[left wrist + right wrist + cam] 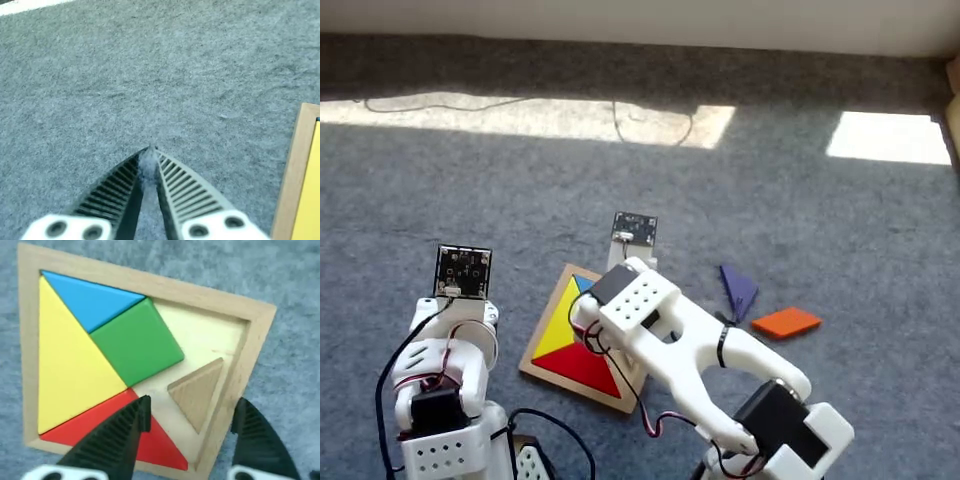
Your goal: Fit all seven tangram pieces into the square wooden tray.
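The square wooden tray [255, 340] lies on the carpet, its frame [545, 325] showing in the high view under the right arm. Inside it sit a yellow triangle [70, 355], a blue triangle [90, 297], a green square [135, 342], a red triangle [150, 440] and a plain wooden triangle [197, 390]. My right gripper [192, 415] hovers open above the wooden triangle with nothing between its fingers. A purple triangle [738, 288] and an orange parallelogram [786, 322] lie on the carpet right of the tray. My left gripper [150, 150] is shut and empty, just left of the tray's edge [295, 170].
Grey carpet [520, 200] surrounds everything, with sunlit patches at the back. A cable [620, 120] runs along the far carpet. The left arm's body [440, 390] stands left of the tray, the right arm's base [780, 420] at the front right.
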{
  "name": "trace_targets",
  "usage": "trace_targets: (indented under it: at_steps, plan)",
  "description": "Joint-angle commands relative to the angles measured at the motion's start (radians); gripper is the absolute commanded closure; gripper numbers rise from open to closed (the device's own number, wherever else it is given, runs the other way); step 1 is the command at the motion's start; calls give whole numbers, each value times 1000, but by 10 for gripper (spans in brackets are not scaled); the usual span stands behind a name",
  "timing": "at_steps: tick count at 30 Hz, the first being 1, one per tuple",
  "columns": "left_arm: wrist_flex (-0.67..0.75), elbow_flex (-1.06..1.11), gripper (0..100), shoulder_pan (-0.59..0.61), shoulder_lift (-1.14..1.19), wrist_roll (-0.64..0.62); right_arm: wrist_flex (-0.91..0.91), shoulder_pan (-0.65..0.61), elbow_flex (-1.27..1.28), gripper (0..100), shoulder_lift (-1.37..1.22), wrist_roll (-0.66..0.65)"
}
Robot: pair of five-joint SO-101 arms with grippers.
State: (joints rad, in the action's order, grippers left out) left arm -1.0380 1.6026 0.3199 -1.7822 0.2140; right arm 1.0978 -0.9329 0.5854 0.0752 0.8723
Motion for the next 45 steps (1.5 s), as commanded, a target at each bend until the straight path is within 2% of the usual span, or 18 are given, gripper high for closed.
trace_targets:
  at_steps: [1, 5, 10, 16, 21, 27, 35, 45]
  plan:
    - [2, -47, 989, 12, -41, 3, -10, -27, -12, 733, 30, 5]
    - [2, -47, 989, 12, -41, 3, -2, 1, -5, 793, 113, -8]
    - [0, -47, 989, 12, -41, 3, -2, 87, 2, 998, 283, -120]
    - [0, -47, 989, 12, -41, 3, 39, 177, 148, 995, 441, -364]
    - [0, -47, 989, 12, -41, 3, -30, 186, 305, 995, 460, -483]
    - [2, -47, 989, 10, -41, 3, -269, 154, 490, 995, 460, -497]
    - [0, -47, 989, 10, -41, 3, -381, 56, 535, 995, 458, -491]
    - [0, -47, 989, 10, -41, 3, -490, 41, 535, 995, 469, -491]
